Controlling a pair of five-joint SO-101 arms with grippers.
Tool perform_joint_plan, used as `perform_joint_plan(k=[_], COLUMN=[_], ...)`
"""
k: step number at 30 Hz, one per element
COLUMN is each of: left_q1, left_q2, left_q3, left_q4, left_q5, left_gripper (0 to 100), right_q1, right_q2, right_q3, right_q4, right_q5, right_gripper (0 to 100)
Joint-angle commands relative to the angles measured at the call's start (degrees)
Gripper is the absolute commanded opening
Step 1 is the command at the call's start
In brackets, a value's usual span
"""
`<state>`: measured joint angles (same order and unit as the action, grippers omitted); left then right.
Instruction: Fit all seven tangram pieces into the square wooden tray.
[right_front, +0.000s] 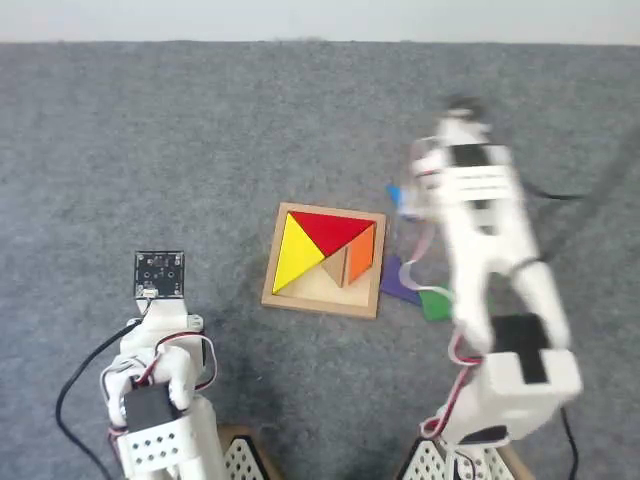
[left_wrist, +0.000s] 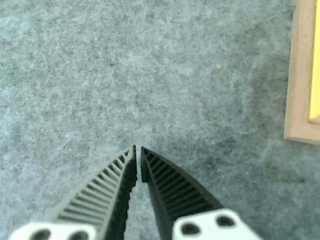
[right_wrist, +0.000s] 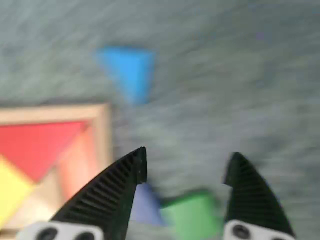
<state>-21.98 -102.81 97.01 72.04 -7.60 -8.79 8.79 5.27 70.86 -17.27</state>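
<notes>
We see the partly filled tray (right_front: 318, 306) mid-table. Our right gripper (right_wrist: 189, 152) gapes wide and empty above the green piece (right_wrist: 192, 217) at the tray's four o'clock — the left gripper (left_wrist: 138, 148), nearly closed, holds nothing.

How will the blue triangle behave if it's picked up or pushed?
The blue triangle looks flat and rigid, so it probably won't bend or roll. Lying flush on the grey carpet, its low edges may be hard to pinch.
</notes>
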Motion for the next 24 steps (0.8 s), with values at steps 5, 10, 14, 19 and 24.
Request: perform_joint_plan(k=[5, 10, 14, 19, 24], left_q1=[-0.18, -0.18, -0.18, -0.18, -0.18], left_q2=[-1.05, -1.05, -1.05, -1.05, -1.05], left_q3=[-0.48, -0.48, -0.48, -0.48, -0.48], left_q4=[0.26, 0.26, 0.26, 0.26, 0.26], left_q5=[-0.53, -0.53, -0.53, -0.53, -0.53], left_gripper=[2, 2, 2, 2, 2], right_q1=[5.67, 6.11, 9.19, 10.07, 7.25], right_q2=[-9.27, -20.35, -28.70, -28.26, -27.65], right_q3=[5.98, 18.29, 29.54, 30.68, 30.95], right_q4=[-1.80, -11.21, -23.52, -17.27, -15.78], right_q5=[24.79, 23.65, 24.88, 25.32, 24.88], right_gripper=[0.6, 0.7, 1.0, 16.3, 15.4])
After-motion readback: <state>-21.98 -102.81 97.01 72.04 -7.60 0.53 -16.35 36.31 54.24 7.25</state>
